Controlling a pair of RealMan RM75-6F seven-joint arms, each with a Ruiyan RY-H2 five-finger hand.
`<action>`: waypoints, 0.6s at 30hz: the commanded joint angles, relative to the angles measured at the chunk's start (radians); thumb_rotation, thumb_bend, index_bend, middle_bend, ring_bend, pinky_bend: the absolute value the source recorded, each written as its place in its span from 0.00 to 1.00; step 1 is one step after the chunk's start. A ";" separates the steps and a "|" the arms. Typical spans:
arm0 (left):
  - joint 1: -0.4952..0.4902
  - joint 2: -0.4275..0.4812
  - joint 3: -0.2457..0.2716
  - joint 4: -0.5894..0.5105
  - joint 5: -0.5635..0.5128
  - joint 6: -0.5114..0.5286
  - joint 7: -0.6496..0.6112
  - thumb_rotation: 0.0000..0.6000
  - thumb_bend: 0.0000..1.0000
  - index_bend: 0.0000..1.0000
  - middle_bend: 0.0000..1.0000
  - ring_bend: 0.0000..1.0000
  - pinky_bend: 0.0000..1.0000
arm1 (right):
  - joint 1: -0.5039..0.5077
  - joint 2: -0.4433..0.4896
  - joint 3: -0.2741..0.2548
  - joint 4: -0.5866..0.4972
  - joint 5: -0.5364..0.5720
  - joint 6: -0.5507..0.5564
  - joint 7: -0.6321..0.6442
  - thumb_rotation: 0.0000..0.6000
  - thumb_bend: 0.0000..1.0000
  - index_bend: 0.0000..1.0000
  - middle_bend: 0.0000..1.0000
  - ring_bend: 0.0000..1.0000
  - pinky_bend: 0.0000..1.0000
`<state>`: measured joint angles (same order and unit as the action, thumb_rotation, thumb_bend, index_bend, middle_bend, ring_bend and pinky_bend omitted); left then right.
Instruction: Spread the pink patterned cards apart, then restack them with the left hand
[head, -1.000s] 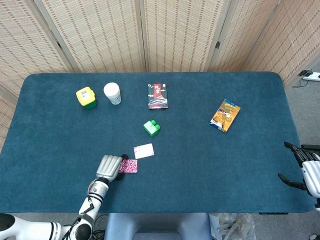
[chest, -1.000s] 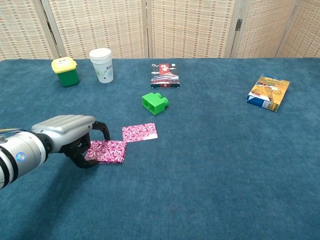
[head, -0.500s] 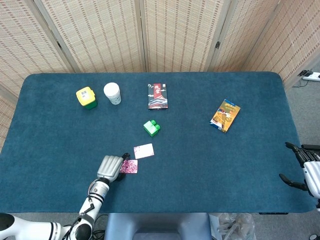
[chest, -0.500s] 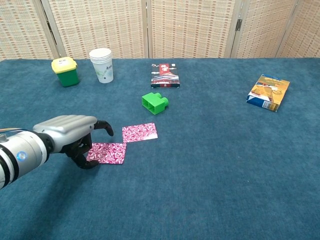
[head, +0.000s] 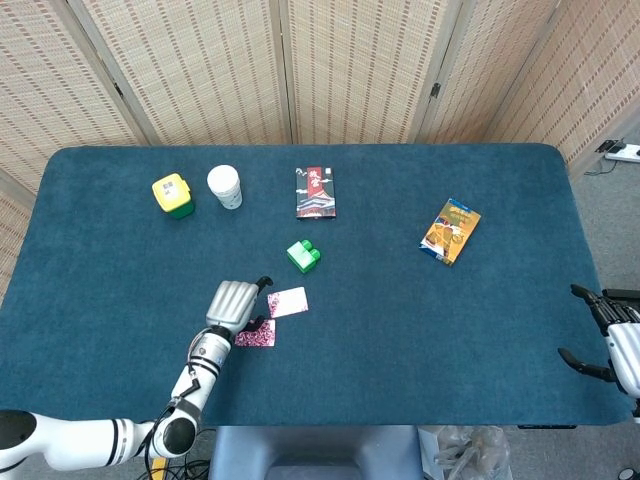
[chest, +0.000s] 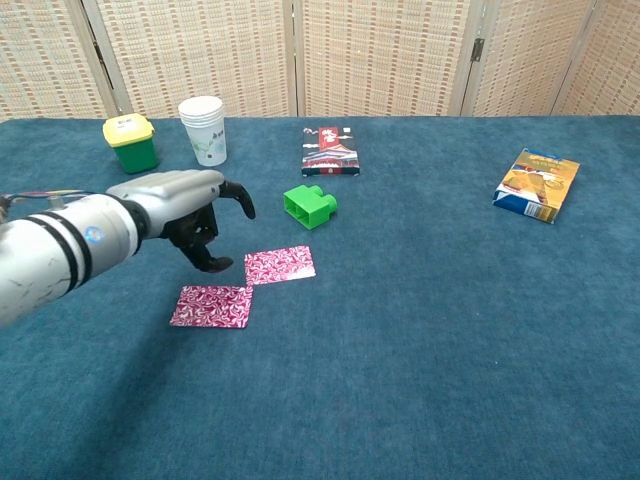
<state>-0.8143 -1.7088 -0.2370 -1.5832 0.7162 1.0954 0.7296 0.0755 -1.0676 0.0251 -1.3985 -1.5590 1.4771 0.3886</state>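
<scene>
My right robot hand (head: 615, 335) sits at the near right edge of the worktop (chest: 420, 330), fingers spread, holding nothing. 2 pink patterned cards lie flat and apart, touching only at the corners: near card (chest: 211, 306), far card (chest: 279, 265); my left robot hand (chest: 190, 205) hovers just left of the far card, fingers curled down but apart, holding nothing. Further back: green block (chest: 310, 206), then dark card box (chest: 329, 151), paper cups (chest: 203, 129), green-yellow container (chest: 131, 142) and an orange-blue box (chest: 537, 184) far right.
</scene>
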 joint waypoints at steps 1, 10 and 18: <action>-0.041 -0.038 -0.024 0.051 -0.051 -0.025 0.027 1.00 0.35 0.28 0.97 0.96 1.00 | 0.000 0.001 0.000 -0.002 0.000 -0.001 -0.002 1.00 0.25 0.09 0.22 0.20 0.21; -0.102 -0.108 -0.029 0.128 -0.149 -0.049 0.076 1.00 0.35 0.28 0.97 0.96 1.00 | 0.001 0.003 0.000 -0.009 0.002 -0.003 -0.008 1.00 0.25 0.09 0.22 0.20 0.21; -0.136 -0.146 -0.026 0.177 -0.213 -0.053 0.109 1.00 0.35 0.27 0.97 0.96 1.00 | -0.002 0.006 0.001 -0.010 0.004 -0.001 -0.007 1.00 0.25 0.09 0.22 0.20 0.21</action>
<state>-0.9468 -1.8513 -0.2633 -1.4100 0.5072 1.0422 0.8361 0.0735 -1.0619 0.0263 -1.4082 -1.5545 1.4765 0.3813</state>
